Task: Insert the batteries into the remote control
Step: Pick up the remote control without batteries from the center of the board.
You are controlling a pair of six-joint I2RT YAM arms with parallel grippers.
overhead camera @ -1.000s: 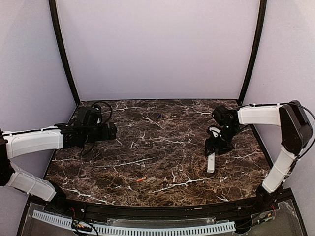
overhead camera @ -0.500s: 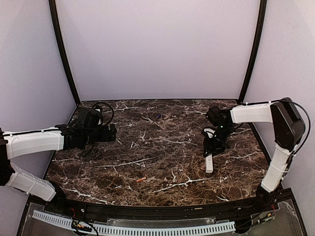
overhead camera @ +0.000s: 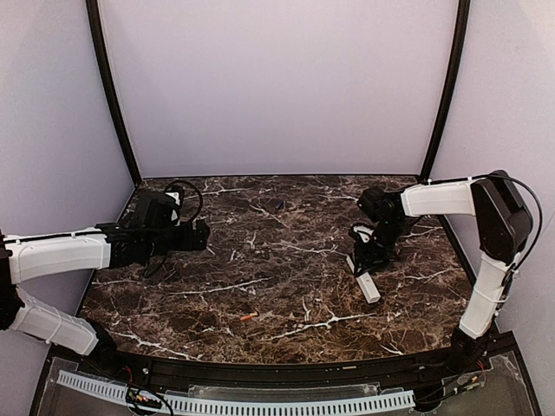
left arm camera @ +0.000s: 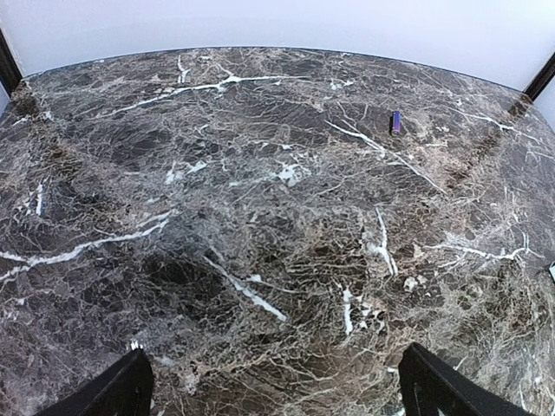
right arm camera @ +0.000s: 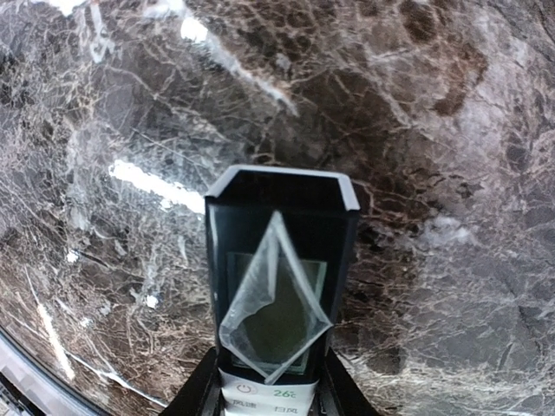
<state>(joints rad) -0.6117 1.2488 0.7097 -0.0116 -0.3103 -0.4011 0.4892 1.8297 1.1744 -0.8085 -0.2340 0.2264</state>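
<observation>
remote control, "26" on its white lower face, smaller print unreadable

The dark stone table has white lines. A little orange battery lies near the front. A tiny purple thing lies near the back. The white remote control is low on the right.

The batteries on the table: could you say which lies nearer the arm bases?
The orange-red battery, by the front edge; the purple battery lies far back.
</observation>
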